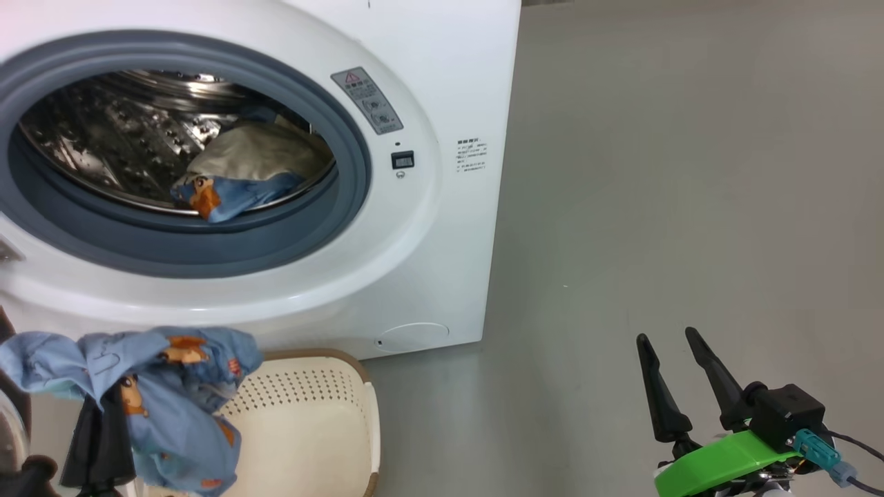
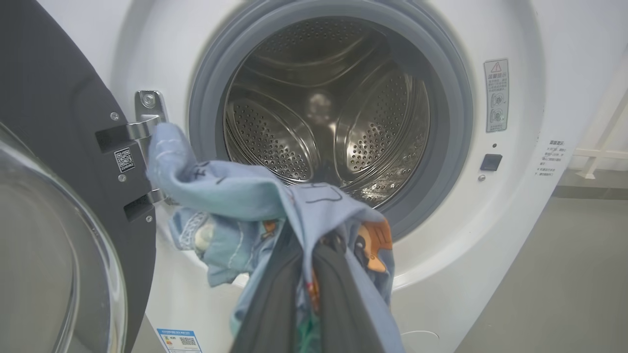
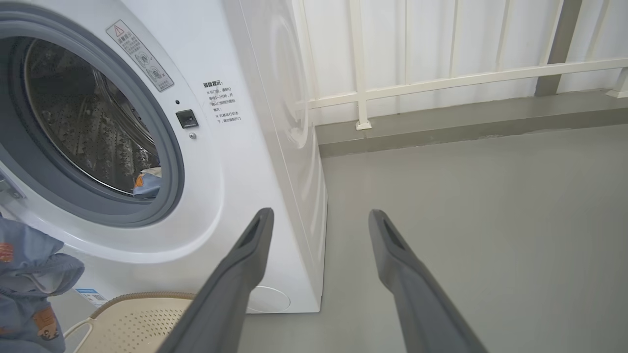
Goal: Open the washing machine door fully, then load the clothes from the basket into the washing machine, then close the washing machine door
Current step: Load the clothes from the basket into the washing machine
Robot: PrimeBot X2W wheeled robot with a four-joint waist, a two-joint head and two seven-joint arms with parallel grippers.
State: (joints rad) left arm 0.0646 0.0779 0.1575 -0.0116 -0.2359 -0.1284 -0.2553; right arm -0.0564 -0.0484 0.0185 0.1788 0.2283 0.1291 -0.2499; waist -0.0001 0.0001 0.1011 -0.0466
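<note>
The left claw is clenched on a light-blue garment printed with orange-brown cartoon figures. The cloth is draped over both dark fingers, covers their tips and hangs down on each side. The claw and this garment are above the left part of the basket, which sits on the floor just in front of the washing machine.

The right claw is released. Its two fingers stand wide apart with nothing between them, over the bare floor to the right of the machine, well apart from the basket and the clothes.

In the left wrist view the washing machine door is swung open at the left of the opening, on its metal hinge. The held garment hangs before the lower left part of the opening.

Farther in, past the blue-grey gasket, a second garment lies at the front edge of the steel drum, with pale tan cloth behind it, apart from both claws. A white railing stands beyond the machine.
</note>
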